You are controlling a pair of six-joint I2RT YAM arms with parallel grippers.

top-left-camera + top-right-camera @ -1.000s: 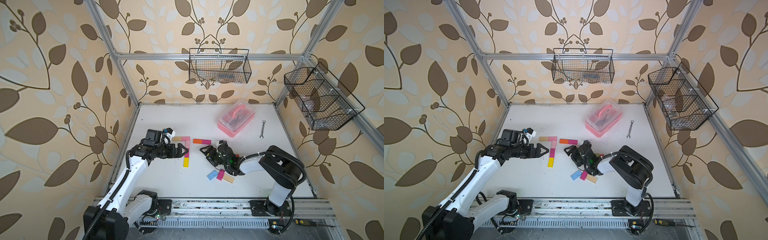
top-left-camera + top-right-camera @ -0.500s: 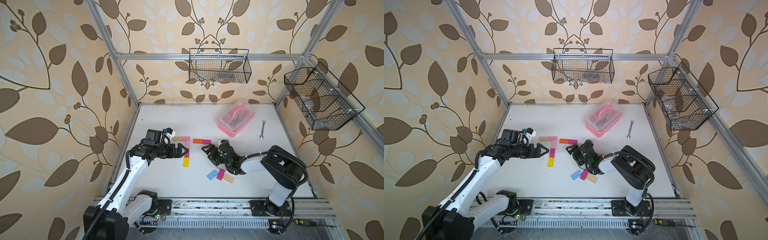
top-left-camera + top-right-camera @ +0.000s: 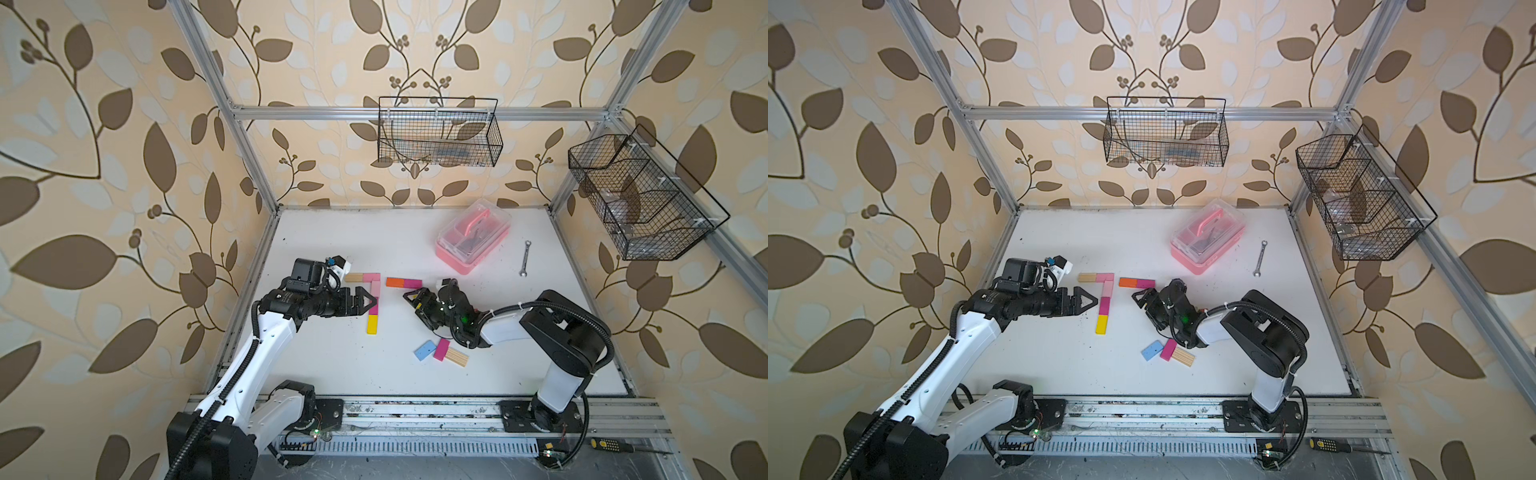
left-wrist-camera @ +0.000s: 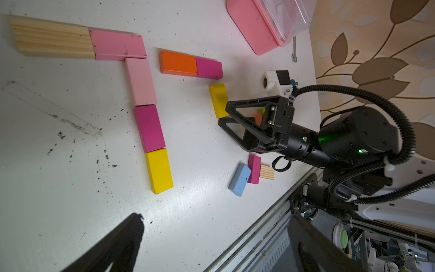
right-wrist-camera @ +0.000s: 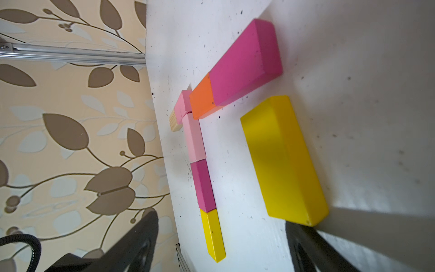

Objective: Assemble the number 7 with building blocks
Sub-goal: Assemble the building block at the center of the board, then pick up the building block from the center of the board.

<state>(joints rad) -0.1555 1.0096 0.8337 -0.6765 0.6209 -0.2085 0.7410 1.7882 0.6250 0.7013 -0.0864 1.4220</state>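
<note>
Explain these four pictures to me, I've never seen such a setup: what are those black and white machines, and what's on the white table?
They are two robot arms at a white table. Two pictures look down from overhead; the other two come from a camera on each arm's wrist. One finished 7 of coloured blocks lies there; an orange-and-magenta bar and a yellow block begin another, with three loose blocks nearby. The left tool and right tool are open, holding nothing.

I can read no print, label or brand anywhere; the only figure is the assembled number 7 (image 3: pixel 1104 306), just off the left gripper (image 3: pixel 1093 300) tips.
</note>
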